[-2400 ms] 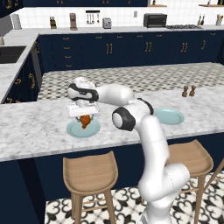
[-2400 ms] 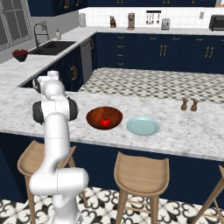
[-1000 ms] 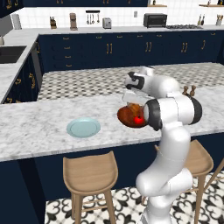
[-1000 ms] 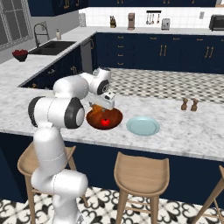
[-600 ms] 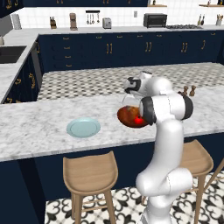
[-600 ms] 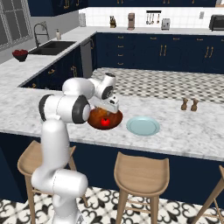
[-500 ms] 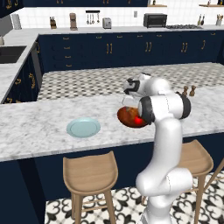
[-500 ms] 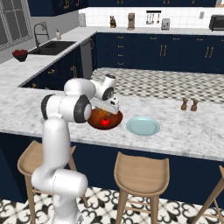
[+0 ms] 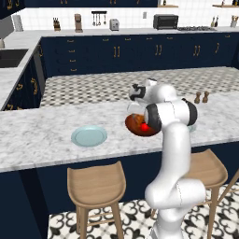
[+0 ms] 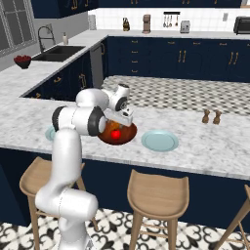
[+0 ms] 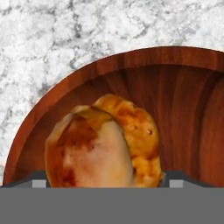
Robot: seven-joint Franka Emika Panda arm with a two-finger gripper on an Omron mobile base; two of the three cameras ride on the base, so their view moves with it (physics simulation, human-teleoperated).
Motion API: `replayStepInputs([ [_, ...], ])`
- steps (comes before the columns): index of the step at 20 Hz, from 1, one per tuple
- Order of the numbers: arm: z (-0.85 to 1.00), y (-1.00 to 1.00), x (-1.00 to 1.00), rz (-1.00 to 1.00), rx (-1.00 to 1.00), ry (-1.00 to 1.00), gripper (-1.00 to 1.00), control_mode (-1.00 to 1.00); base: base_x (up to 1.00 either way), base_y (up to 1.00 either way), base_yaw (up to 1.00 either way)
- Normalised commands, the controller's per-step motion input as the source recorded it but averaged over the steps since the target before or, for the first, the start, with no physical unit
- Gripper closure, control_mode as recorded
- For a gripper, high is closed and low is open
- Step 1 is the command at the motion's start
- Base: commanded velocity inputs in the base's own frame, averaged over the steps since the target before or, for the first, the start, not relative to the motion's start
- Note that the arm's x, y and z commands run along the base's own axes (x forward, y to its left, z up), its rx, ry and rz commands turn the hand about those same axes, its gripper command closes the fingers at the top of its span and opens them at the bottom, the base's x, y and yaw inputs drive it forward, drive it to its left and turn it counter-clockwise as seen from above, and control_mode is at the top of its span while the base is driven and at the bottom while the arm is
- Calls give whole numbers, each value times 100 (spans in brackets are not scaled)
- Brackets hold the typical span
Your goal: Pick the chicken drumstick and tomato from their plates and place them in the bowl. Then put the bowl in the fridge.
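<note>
Gripper (image 10: 125,117): positioned directly over the bowl (image 10: 128,134), hanging low above its right-hand portion as the right base view shows it. In the hand view the chicken drumstick (image 11: 105,142) sits close against the camera, between the two finger tips (image 11: 39,180), with the bowl's wooden floor (image 11: 175,105) behind it. The jaws stand narrow, about a drumstick's width apart. Whether the fingers actually press on the drumstick or have just let go cannot be told from these frames.

Bowl: one, dark reddish-brown, resting on the marble counter (image 9: 37,140). In the left base view its rim (image 9: 135,126) shows left of the arm's forearm.

Tomato (image 10: 115,135): one, red, lying inside the bowl, toward the side nearest the stools.

Drumstick: one, over the bowl's interior, at the gripper.

Plates: two, pale blue, both bare. One plate (image 10: 160,140) lies just beside the bowl, on the side toward the salt and pepper shakers (image 10: 211,116). The other plate (image 9: 89,136) lies well apart from the bowl on the opposite side.

Shakers: two, standing together, beyond the nearer plate from the bowl.

Stools (image 10: 157,195): wooden, tucked under the counter edge below the bowl.
</note>
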Motion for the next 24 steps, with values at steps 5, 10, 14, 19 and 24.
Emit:
replayStepInputs([
  [5, 15, 0, -32, 0, 0, -18, -100, -100, 0, 0, 0],
  [10, 21, -4, -30, -2, 0, -13, -100, -100, 0, 0, 0],
  [14, 33, -7, -90, -18, 4, -9, -100, -100, 0, 0, 0],
  [19, 40, -34, -89, -29, 3, 0, -100, -100, 0, 0, 0],
  [24, 10, -58, -42, -12, 8, 1, -100, -100, 0, 0, 0],
])
